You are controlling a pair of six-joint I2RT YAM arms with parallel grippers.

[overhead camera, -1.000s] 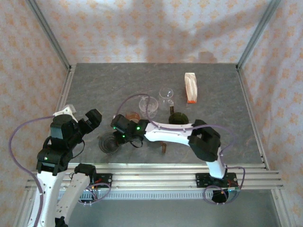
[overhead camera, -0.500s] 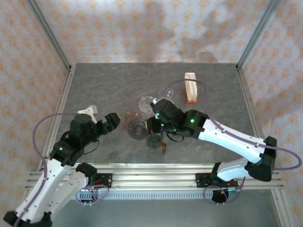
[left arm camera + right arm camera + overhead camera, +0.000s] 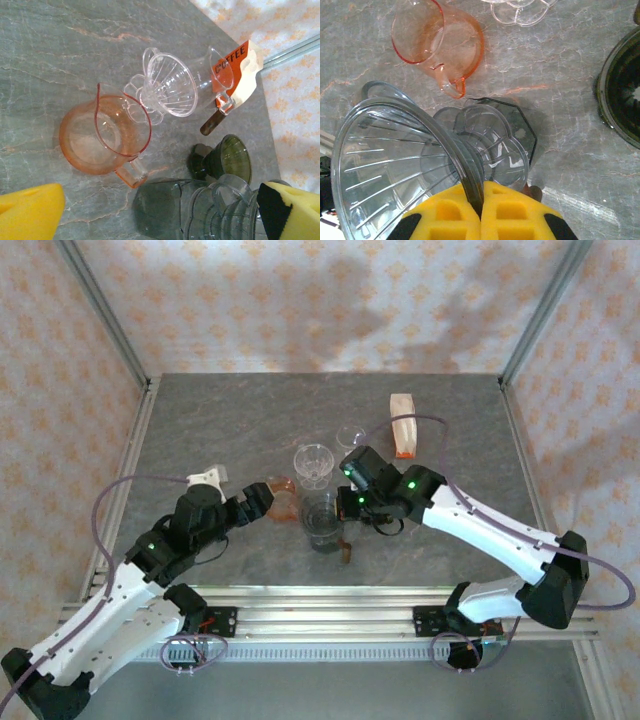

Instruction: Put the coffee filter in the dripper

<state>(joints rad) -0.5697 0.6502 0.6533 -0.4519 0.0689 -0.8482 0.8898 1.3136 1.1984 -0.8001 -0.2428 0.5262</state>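
A smoky glass dripper is shown pinched by its rim between the yellow pads of the right tool, which is clamped on it near the middle of the desk. The left tool is held with its pads wide apart and nothing between them, just beside an orange pitcher. The coffee filter pack is seen lying at the far right of the desk, well apart from both tools, and no filter is visible in any dripper. The step in hand is judged to be the readying of the dripper rather than the placing itself (the filter has not yet been touched). Next, it is judged, the dripper must be set down upright, mouth up, and let go. Care would be needed with the clear dripper and the dark green dripper crowded close by. A single filter would then have to be drawn from the pack and opened into the cone. On the pack's orange panel the word "COFFEE" can be read in dark letters in the left wrist view; no other writing or brand can be made out.
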